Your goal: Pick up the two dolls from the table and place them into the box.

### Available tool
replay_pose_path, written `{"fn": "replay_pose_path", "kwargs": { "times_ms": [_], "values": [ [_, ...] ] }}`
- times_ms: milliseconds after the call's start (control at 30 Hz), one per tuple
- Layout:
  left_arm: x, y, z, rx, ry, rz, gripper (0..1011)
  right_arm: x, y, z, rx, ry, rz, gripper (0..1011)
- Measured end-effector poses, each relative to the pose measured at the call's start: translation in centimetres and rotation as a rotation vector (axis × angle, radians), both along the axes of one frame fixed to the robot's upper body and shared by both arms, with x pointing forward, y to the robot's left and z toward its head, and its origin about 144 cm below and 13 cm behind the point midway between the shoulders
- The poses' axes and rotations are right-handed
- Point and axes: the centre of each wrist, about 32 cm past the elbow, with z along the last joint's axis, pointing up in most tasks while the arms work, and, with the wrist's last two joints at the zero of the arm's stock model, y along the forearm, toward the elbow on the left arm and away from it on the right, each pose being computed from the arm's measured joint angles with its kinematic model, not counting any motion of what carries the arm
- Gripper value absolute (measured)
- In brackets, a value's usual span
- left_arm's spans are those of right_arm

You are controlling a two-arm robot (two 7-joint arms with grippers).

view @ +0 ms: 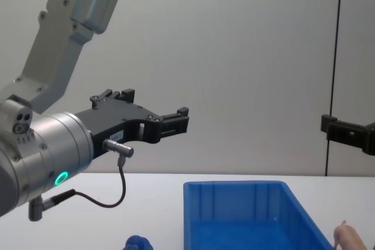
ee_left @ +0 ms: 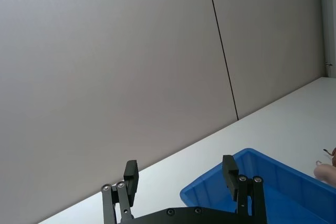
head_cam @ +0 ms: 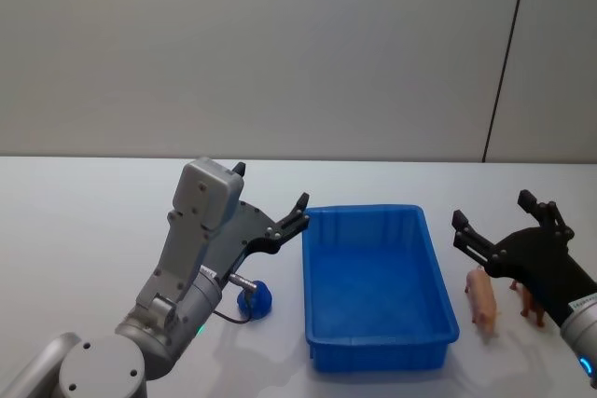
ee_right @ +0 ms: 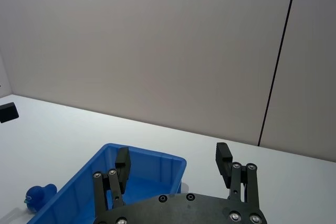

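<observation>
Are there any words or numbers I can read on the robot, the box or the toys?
No text here can be read.
White sticker on the left arm: too small to read.
White sticker on the right arm: too small to read.
Blue box, pink pig and blue figure: no writing shows on them.

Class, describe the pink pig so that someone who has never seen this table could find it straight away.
Find the big blue box on the white table. Just right of it, by the right gripper, stands the pig. It alone is pale pink: the figure next to it is brown, and the doll left of the box is dark blue.
</observation>
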Motion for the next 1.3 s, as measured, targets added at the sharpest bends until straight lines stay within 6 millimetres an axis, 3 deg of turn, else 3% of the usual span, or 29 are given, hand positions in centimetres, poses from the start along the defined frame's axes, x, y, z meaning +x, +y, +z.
{"fn": "replay_pose_path", "kwargs": {
  "times_ms": [933, 1300],
  "values": [
    [0.0, 0.0, 0.0, 0.000, 0.000, 0.000, 1001, 0.0, -0.1, 0.0, 0.000, 0.000, -0.002, 1001],
    [0.0, 0.0, 0.0, 0.000, 0.000, 0.000, 1001, 0.3, -1.6, -0.3, -0.010, 0.047, -0.039, 1001]
  ]
}}
